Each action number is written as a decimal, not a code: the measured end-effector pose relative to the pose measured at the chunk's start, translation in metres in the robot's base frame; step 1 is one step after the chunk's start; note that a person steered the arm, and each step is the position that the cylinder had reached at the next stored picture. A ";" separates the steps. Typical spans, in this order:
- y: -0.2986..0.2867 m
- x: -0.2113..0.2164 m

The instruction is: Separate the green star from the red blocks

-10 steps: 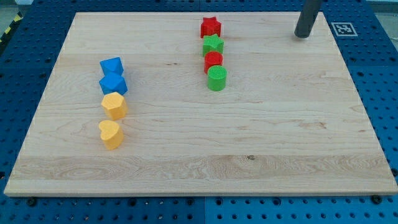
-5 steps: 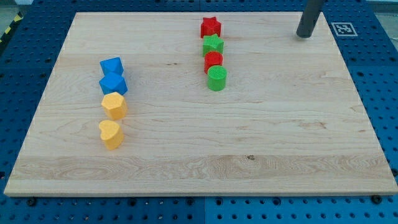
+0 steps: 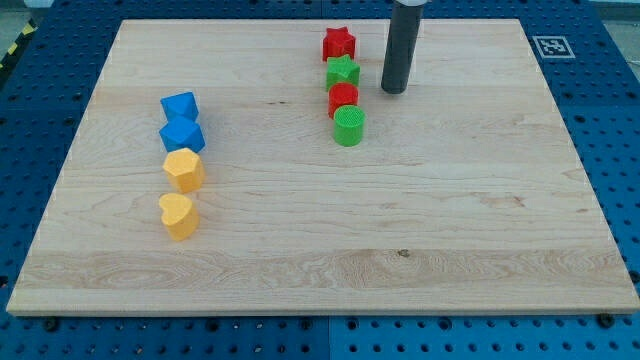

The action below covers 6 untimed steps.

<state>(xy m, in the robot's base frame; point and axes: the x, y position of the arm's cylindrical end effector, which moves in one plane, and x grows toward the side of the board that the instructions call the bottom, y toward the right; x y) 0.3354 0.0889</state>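
The green star (image 3: 343, 71) sits in a short column near the view's top middle. A red star (image 3: 339, 43) is just above it and a red block (image 3: 343, 98) is just below it, both touching or nearly touching it. A green cylinder (image 3: 349, 127) ends the column at the bottom. My tip (image 3: 393, 90) rests on the board a little to the right of the green star and the lower red block, apart from both.
Two blue blocks (image 3: 180, 106) (image 3: 182, 134) and two yellow blocks (image 3: 184, 169) (image 3: 178, 215) form a column at the view's left. The wooden board (image 3: 450, 220) lies on a blue pegboard. A marker tag (image 3: 552, 46) sits at the top right.
My tip has moved left and slightly down, from the board's top right corner to just right of the green star. No block has moved.
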 end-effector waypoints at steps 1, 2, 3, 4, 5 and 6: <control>-0.033 -0.011; -0.069 -0.018; -0.097 -0.018; -0.129 -0.018; -0.151 -0.017; -0.173 -0.017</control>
<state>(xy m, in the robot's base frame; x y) 0.3185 -0.0839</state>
